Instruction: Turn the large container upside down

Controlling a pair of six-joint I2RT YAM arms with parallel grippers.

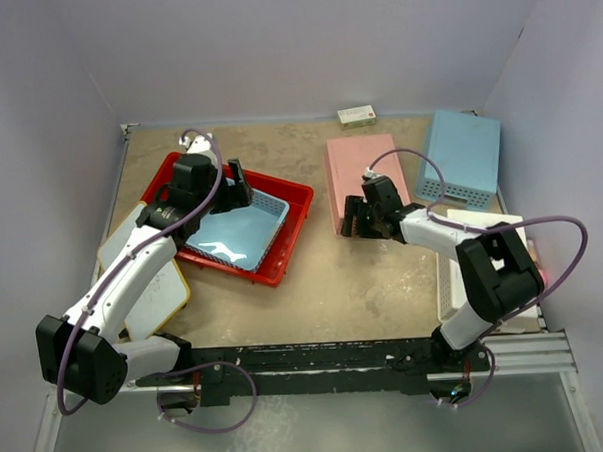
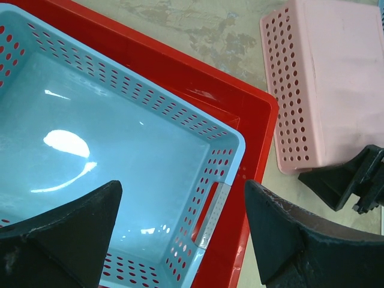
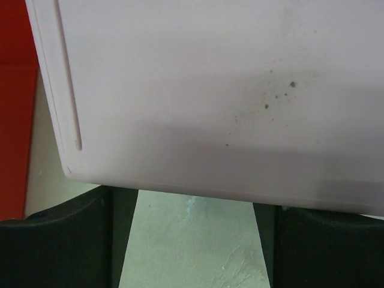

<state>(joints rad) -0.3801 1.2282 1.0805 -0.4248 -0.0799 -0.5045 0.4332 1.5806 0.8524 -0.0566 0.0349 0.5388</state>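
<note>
From above, the red tray (image 1: pixel 293 218) sits right way up on the desk (image 1: pixel 364 283), left of centre, with a light-blue basket (image 1: pixel 237 234) lying inside it. The left gripper (image 1: pixel 240 184) hovers over the tray's far side. The right gripper (image 1: pixel 353 222) is at the near edge of an upturned pink basket (image 1: pixel 364 173).

The left wrist view shows that gripper spread wide and empty above the basket's handle end, with the tray's rim just beyond.

In the right wrist view the fingers are spread and pinch nothing. The pink basket's edge lies just ahead of them and a strip of the tray shows at the left.

The tray looks like light, stiff, smooth plastic, so its raised rim or a long wall is probably the best hold. The loose basket would likely spill out on turning.
</note>
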